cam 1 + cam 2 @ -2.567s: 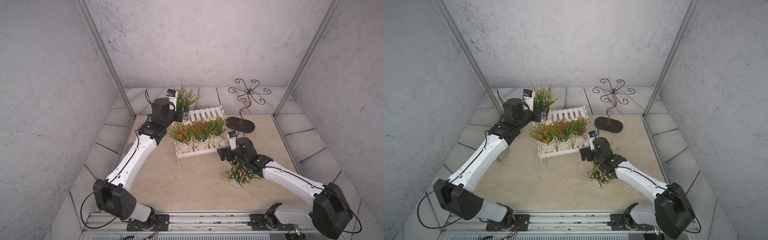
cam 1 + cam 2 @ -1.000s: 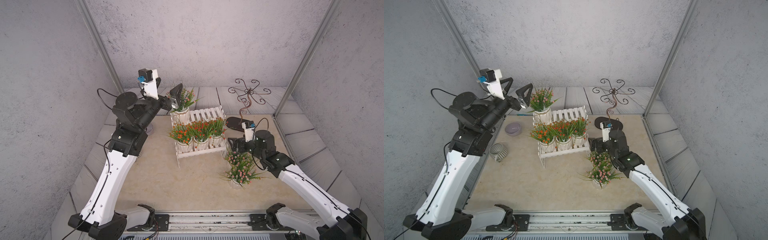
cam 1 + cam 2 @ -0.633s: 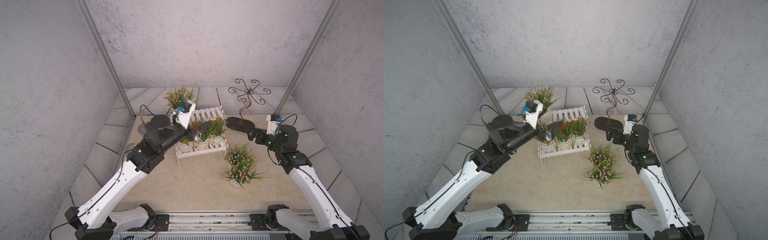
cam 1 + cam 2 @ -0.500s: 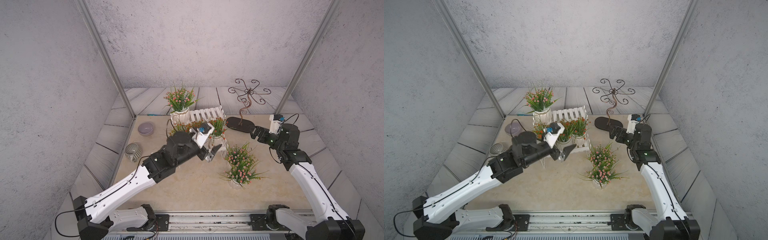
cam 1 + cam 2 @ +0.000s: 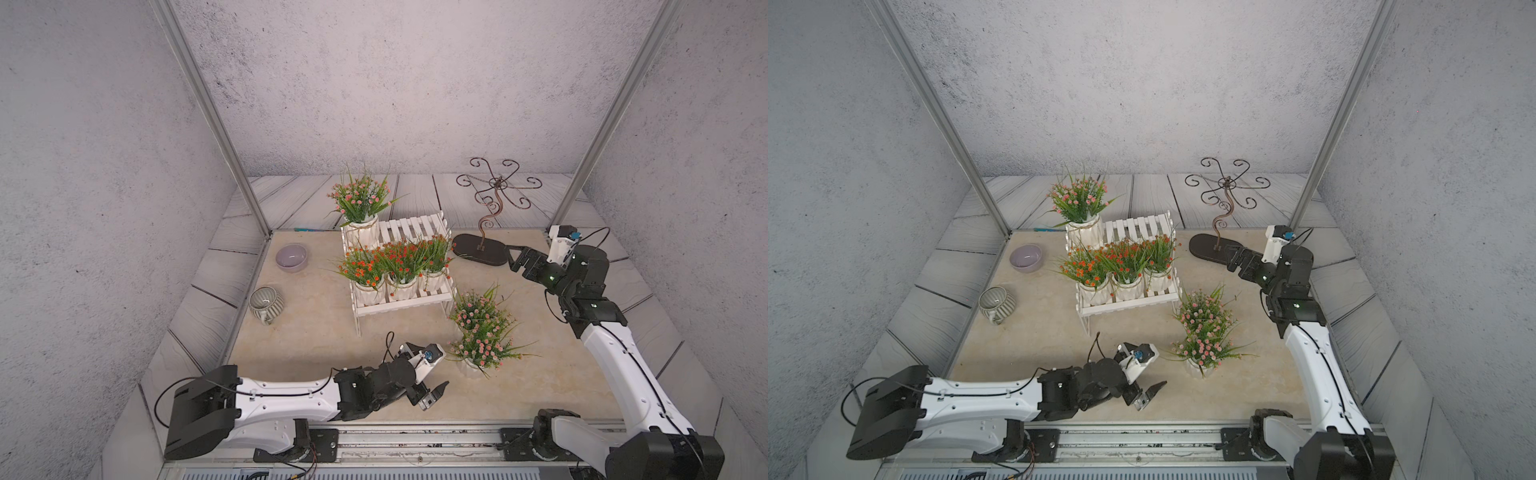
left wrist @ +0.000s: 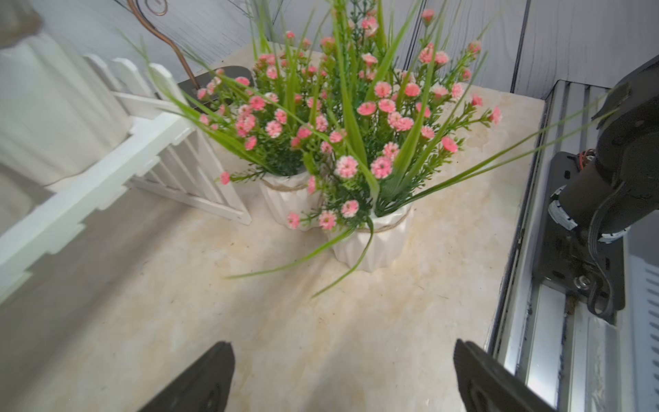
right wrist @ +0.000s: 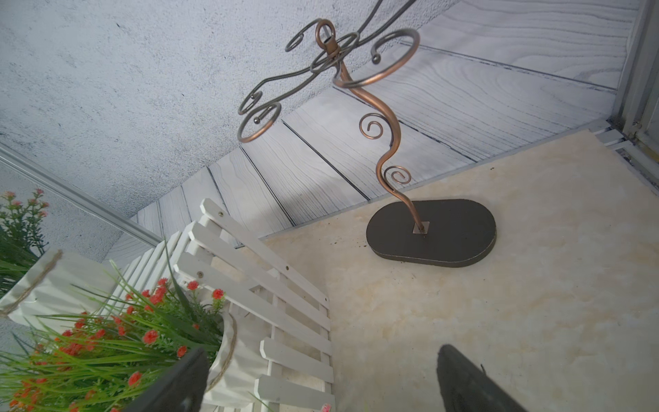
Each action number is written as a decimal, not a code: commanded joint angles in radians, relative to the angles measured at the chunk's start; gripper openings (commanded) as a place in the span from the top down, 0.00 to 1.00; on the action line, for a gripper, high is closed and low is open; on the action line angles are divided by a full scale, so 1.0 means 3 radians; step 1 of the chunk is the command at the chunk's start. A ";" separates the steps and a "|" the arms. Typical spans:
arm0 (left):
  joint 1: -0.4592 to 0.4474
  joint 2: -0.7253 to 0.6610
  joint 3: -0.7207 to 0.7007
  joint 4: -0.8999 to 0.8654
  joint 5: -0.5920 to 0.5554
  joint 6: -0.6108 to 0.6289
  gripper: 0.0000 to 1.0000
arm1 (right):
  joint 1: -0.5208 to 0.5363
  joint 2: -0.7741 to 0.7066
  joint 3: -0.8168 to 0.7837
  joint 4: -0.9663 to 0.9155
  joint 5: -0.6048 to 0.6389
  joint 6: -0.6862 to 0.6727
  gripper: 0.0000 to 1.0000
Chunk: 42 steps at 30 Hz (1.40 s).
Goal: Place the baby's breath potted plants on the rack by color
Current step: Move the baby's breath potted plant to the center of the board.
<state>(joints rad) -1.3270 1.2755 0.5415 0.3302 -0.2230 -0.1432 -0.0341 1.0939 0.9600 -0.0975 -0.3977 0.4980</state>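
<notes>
Starting at the left of the surface, a grey pot sits near the edge, with a bowl behind it. The left arm stretches low along the front. The left gripper is spread wide and empty above bare surface, pointing at the nearer of two pink plants.

The rack stands mid-surface. Three orange plants fill its lower tier in a row, and one pink plant stands upright at the left end of the upper tier.

Just off the rack's front right corner, the two pink plants stand on the surface, one behind the other, with their foliage touching. Both are upright.

Farther right and back, a metal stand rests on its oval base. The right gripper hangs just beside that base, facing the rack, with its jaws wide apart and nothing between them.
</notes>
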 commanded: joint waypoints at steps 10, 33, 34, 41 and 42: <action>-0.0015 0.1276 0.0274 0.1551 0.0230 0.0006 0.01 | -0.0014 -0.0175 -0.0109 0.0212 -0.0053 -0.0031 0.01; 0.0116 0.2209 0.1322 0.1264 -0.0078 -0.0109 0.01 | -0.0010 -0.0432 -0.0188 0.0120 -0.0059 -0.0142 0.01; 0.0130 0.2225 0.1364 0.1210 -0.0063 -0.0127 0.01 | -0.0009 -0.0433 -0.0188 0.0120 -0.0067 -0.0142 0.01; 0.0199 0.2298 0.1678 0.0669 0.0118 -0.0243 0.01 | -0.0009 -0.0489 -0.0183 0.0082 -0.0068 -0.0172 0.01; 0.0199 0.2312 0.1709 0.0614 0.0133 -0.0260 0.01 | -0.0009 -0.0496 -0.0188 0.0079 -0.0065 -0.0177 0.01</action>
<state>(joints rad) -1.2724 1.9411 1.0206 0.6060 -0.2043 -0.1967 -0.0349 0.9833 0.9100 -0.0639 -0.4026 0.4618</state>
